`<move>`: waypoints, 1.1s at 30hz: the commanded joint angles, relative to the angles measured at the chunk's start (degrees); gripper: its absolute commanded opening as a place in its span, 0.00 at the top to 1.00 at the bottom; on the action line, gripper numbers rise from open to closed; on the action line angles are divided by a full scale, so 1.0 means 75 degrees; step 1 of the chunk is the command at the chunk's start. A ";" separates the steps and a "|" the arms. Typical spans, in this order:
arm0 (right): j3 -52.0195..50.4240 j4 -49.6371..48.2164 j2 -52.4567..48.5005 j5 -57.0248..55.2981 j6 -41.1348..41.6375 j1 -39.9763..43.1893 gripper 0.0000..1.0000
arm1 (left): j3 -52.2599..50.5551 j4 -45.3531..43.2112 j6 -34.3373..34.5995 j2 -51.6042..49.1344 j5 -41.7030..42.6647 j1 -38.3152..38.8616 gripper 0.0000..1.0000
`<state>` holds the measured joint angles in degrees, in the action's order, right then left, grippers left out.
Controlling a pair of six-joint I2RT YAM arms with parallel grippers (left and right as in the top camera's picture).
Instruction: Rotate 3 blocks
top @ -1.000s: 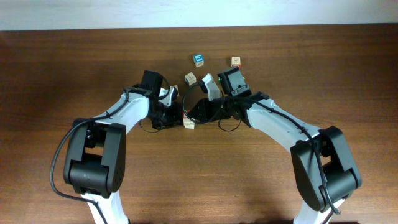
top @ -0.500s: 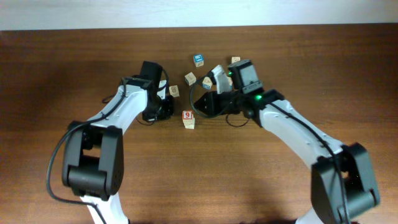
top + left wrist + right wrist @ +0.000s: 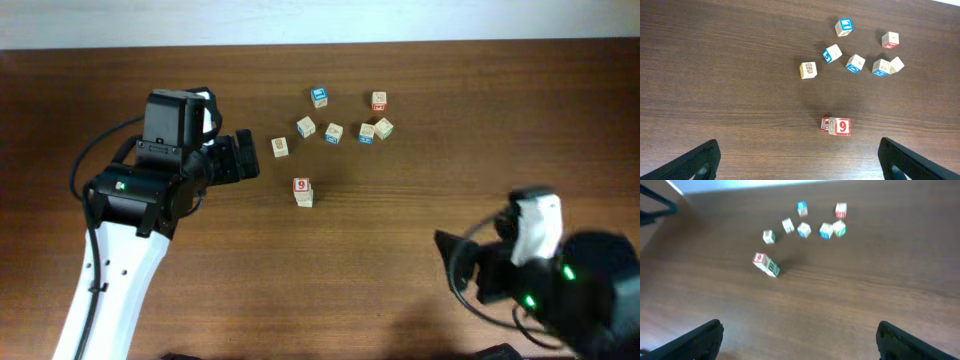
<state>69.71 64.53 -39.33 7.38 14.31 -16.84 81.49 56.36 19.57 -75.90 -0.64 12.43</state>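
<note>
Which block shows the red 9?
The block in the lone touching pair, right of its red-faced neighbour in the left wrist view, away from the rest. Bold red print on white.

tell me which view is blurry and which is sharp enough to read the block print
Left wrist view: sharp, evenly lit, and the 9 on the red-and-white block reads clearly. Right wrist view: soft and smeared, so the print on that block is unreadable. Overhead view: the table grain is crisp, but the cubes are small, though the red 9 still reads.
</note>
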 commanded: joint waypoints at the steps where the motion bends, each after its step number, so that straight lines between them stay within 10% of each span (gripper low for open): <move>1: 0.0015 -0.0026 0.0393 -0.0265 -0.0050 0.0035 0.02 | 0.0055 -0.0012 0.0131 0.0000 0.0055 0.0029 0.01; 9: -0.0589 -0.0895 0.0621 -0.1279 -0.1014 0.0408 0.02 | 0.0055 -0.0012 0.0131 0.0000 0.0055 0.0029 0.01; 11: -0.2285 -0.2952 0.1740 -0.0026 -0.2626 0.1282 0.02 | 0.0055 -0.0012 0.0131 0.0000 0.0055 0.0029 0.01; 20: -0.8944 -0.8437 0.5219 0.0026 -0.2649 0.1562 0.02 | 0.0055 -0.0012 0.0134 0.0000 0.0052 0.0029 0.01; 33: -0.9253 -0.8055 0.5219 -0.0417 -0.2649 0.1562 0.02 | 0.0055 -0.0012 0.0131 0.0000 0.0055 0.0029 0.01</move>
<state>0.91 4.21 -0.80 4.99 -5.21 -5.54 81.49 56.36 20.03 -75.92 -0.62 12.43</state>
